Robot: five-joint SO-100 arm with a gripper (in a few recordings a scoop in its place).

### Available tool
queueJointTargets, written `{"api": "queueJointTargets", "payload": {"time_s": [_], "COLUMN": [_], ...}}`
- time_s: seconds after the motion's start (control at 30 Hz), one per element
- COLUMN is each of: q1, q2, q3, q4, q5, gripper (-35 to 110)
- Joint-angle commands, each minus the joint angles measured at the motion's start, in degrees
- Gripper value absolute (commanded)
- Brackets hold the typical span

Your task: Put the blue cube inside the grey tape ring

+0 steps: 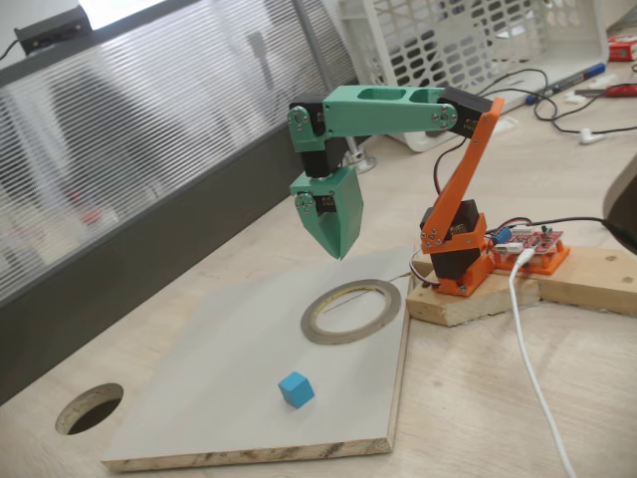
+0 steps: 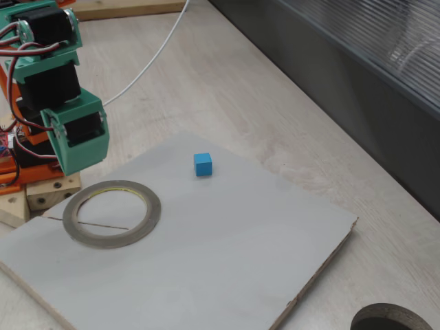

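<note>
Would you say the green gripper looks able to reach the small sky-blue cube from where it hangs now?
Probably yes. The small sky-blue cube sits alone on the pale board, apart from the grey tape ring, with nothing over it. The green gripper hangs above the board, pointing down, jaws apparently shut.

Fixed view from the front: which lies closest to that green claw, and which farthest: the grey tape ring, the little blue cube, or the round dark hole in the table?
1. The flat grey tape ring, on the pale board just below the green gripper.
2. The small sky-blue cube, nearer the board's front edge.
3. The round dark hole in the wooden table, far left, off the board.
</note>
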Motion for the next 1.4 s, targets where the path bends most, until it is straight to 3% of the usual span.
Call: {"api": "queueJointTargets", "payload": {"time_s": [0.0,0.83,1.17,1.37], "q1": [0.1,-1.4,-45.8,-51.1], "q2": [0.5,0.8,0.6,0.6], "q3": [0.5,0.5,0.6,0.6], "q4": [1.0,0.6,1.2,1.2], "q5": [0.8,0.6,1.1,1.1], "gripper": [0,0,0,0]}}
